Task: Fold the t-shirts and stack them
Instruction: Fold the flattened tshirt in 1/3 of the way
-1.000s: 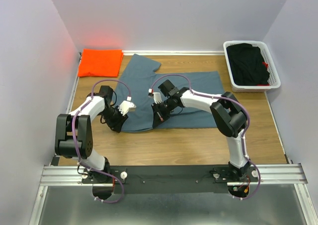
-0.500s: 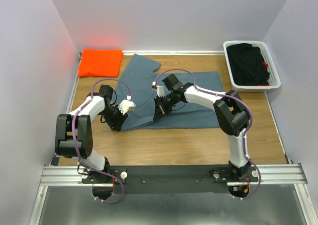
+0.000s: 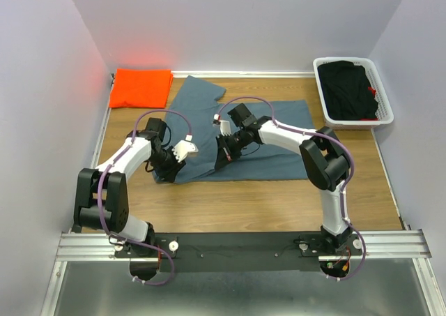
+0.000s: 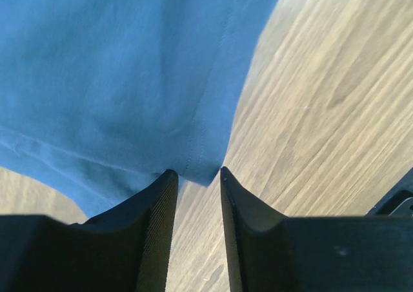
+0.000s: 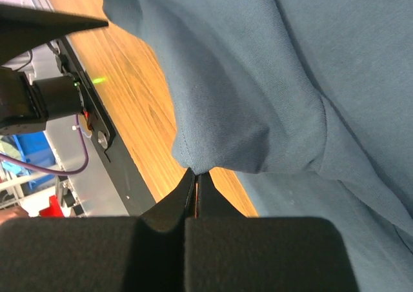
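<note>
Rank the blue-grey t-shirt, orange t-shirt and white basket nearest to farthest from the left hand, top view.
1. the blue-grey t-shirt, its corner at the left hand
2. the orange t-shirt, far-left corner
3. the white basket, far right

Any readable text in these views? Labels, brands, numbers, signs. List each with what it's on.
None can be read.
The blue-grey t-shirt and the orange t-shirt are plain, with no print or tag showing.
The white basket has no visible label.
The red patch on the black clothes is too small to tell.
</note>
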Available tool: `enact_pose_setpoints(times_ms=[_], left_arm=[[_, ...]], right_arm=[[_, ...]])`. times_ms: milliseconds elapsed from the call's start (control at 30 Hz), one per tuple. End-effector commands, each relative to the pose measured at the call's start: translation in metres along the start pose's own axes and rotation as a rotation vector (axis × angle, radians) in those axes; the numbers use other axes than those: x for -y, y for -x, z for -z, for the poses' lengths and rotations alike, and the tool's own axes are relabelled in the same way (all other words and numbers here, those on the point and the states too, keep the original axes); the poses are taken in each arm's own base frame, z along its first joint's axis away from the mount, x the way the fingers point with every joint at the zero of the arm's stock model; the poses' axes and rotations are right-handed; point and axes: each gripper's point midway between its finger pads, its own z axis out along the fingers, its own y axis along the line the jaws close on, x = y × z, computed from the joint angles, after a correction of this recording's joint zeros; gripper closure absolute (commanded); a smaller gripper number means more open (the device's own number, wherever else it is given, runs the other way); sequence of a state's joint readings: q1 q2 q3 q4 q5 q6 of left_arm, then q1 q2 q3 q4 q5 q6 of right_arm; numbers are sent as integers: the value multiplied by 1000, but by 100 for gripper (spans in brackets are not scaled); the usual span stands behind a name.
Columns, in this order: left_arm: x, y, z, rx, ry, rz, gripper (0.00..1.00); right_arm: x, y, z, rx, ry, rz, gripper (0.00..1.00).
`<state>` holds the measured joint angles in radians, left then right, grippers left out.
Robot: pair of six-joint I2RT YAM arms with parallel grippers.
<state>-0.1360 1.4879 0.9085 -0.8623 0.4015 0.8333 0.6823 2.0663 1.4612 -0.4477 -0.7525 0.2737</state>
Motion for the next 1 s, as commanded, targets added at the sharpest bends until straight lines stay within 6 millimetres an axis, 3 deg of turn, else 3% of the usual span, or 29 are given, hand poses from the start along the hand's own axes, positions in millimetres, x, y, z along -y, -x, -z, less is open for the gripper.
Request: enact_pose_setpoints(times_ms=[0, 200, 467, 567, 733, 967], left_arm=[[5, 17, 5, 37, 10, -52, 57], [11, 29, -6, 38, 6, -105, 49], [7, 12, -23, -29, 17, -84, 51], [3, 13, -26, -26, 31, -74, 61], [-2, 21, -21, -11, 48, -72, 98], [-9, 47, 21, 52, 116, -103, 100]], right_arm=[[-1, 13, 5, 28, 31, -14, 99], [-8, 19, 12, 45, 63, -15, 99], [-2, 18, 13, 48, 56, -26, 99], [-1, 18, 13, 47, 57, -29, 99], [-4, 18, 15, 51, 61, -24, 99], [-19, 32, 30, 92, 83, 20, 99]])
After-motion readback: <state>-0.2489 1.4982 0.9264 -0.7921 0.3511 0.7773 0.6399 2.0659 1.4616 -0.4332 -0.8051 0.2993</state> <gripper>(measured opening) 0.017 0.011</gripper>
